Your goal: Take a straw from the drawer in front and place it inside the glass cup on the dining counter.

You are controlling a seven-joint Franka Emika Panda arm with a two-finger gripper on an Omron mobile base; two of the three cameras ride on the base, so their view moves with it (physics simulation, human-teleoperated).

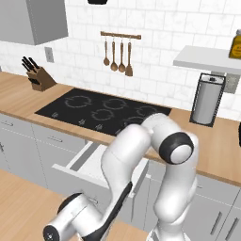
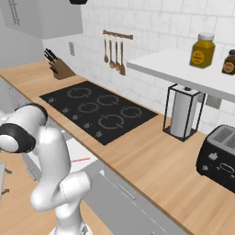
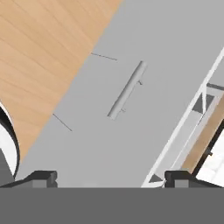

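Gripper: dark fingertips set wide apart, nothing between them, facing the drawer front; flat light-grey panel, slim metal bar handle. Drawer stands pulled out, white inside; thin red straw lies on its floor. Beyond: black glass cooktop, wire-framed paper towel holder, amber jar, label unreadable.

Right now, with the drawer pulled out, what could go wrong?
1. The straw is very thin and lies flat in the drawer, so the claw might pinch badly and miss it.
2. The claw, open, points at the drawer front near the handle, not inside; reaching in, it might bump the drawer's edge.
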